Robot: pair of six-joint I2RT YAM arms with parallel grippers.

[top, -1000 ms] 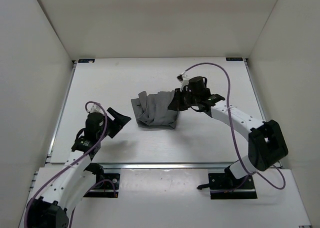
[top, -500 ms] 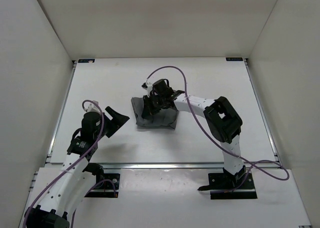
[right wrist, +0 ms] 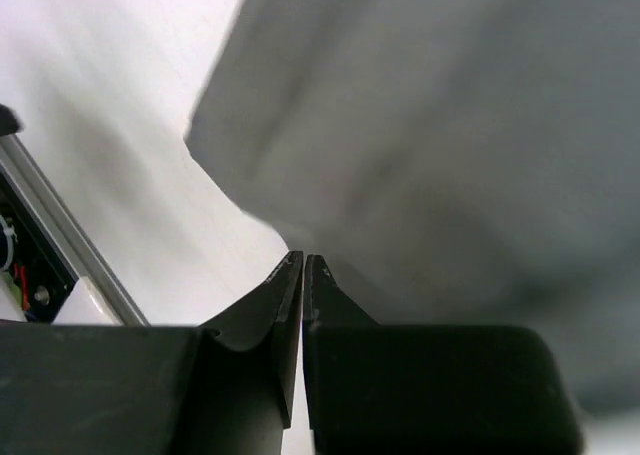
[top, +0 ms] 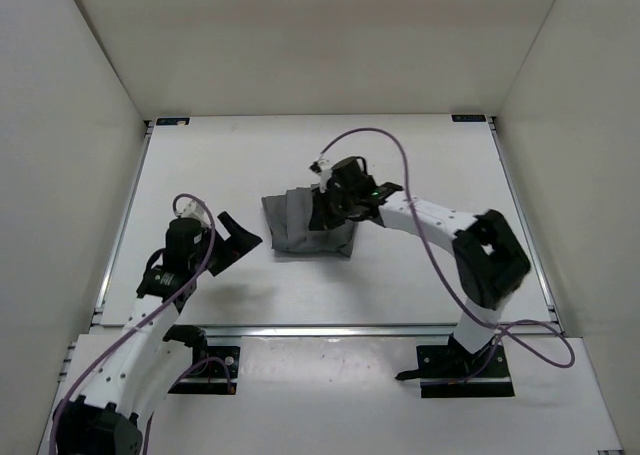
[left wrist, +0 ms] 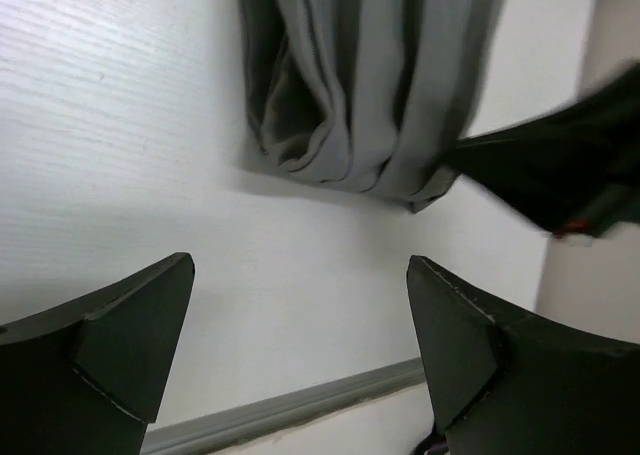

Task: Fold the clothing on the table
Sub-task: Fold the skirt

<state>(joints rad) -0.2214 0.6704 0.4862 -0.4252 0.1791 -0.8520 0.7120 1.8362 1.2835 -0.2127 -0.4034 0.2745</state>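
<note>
Nothing readable here, folks. No words, numbers or logos turn up in any of the views. The closest thing is the pair of little dark corner tabs (top: pixel 172 121) on the table (top: pixel 420 265), way out past the left gripper (top: pixel 243 233) and the right gripper (top: pixel 322 215), and any marking on them is too small to make out.

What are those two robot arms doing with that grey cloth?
They are folding the clothing on the white table. It lies in a creased, rough rectangle. The right gripper is shut over its right side; whether it pinches fabric is unclear. The left gripper hovers open to its left, touching nothing.
</note>
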